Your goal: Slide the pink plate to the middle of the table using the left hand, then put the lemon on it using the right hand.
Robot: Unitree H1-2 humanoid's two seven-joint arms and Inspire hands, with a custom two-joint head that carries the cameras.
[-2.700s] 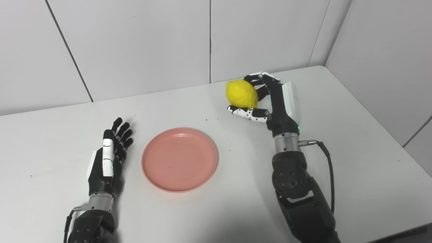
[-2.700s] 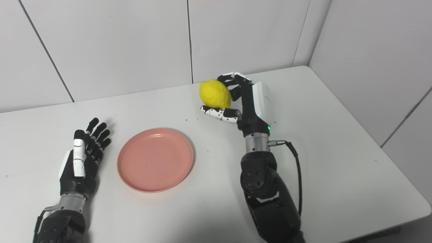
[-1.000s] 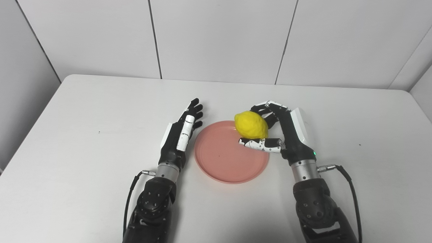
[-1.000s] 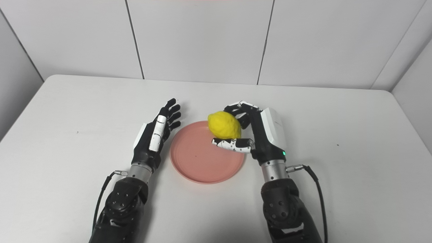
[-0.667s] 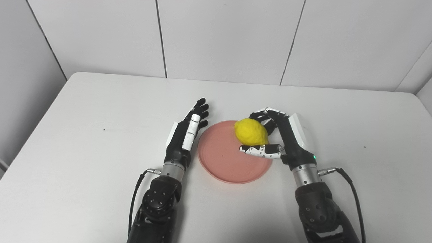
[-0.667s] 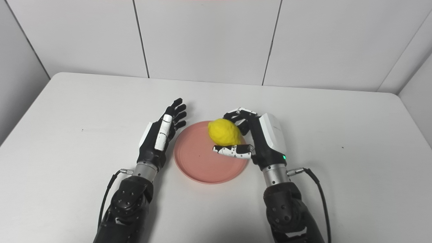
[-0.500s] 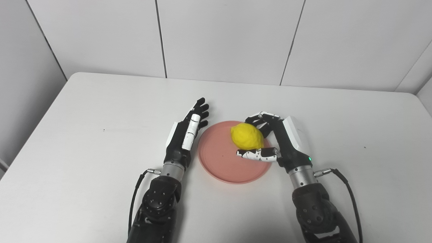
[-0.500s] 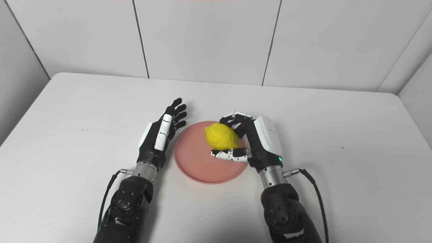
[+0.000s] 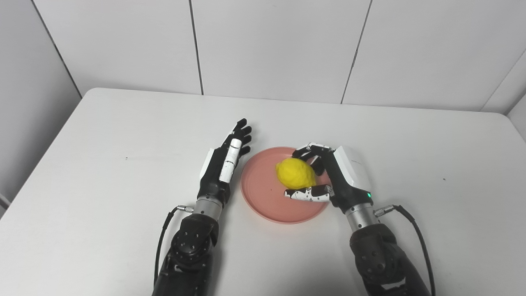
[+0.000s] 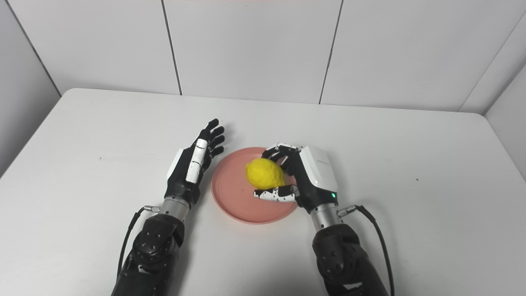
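White tabletop [image 9: 102, 135] carried the pink plate [image 9: 263, 203]; the right robot hand [image 9: 333, 181] pinched the lemon [image 9: 296, 174] above its centre for release, while the left robot hand [image 9: 224, 164] lay spread just beside its rim, clear.

A white table [image 9: 102, 135] with rounded corners fills most of the scene, with a few tiny dark specks on its surface. Behind it, on the far side, stands a white panelled wall [image 9: 271, 45] with thin dark seams; more panels close in on the left and right.
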